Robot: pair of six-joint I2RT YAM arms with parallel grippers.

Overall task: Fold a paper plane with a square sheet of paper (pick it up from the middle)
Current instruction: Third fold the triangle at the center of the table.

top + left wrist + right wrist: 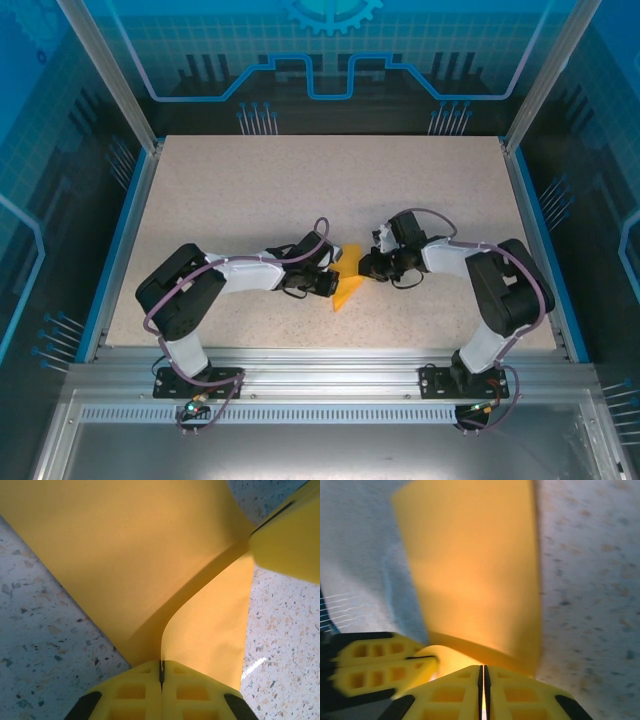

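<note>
At the centre of the top frame, the partly folded sheet of paper [346, 285] is at the speckled table [300, 190]. The left gripper [161, 674] and right gripper [481, 676] each pinch its edge, jaws pressed together.

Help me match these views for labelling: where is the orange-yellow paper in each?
Top external: paper mid-table, between left gripper and right gripper.
Left wrist: paper across top and centre.
Right wrist: paper in the centre, running top to bottom.
Shared landmark: speckled table.
</note>
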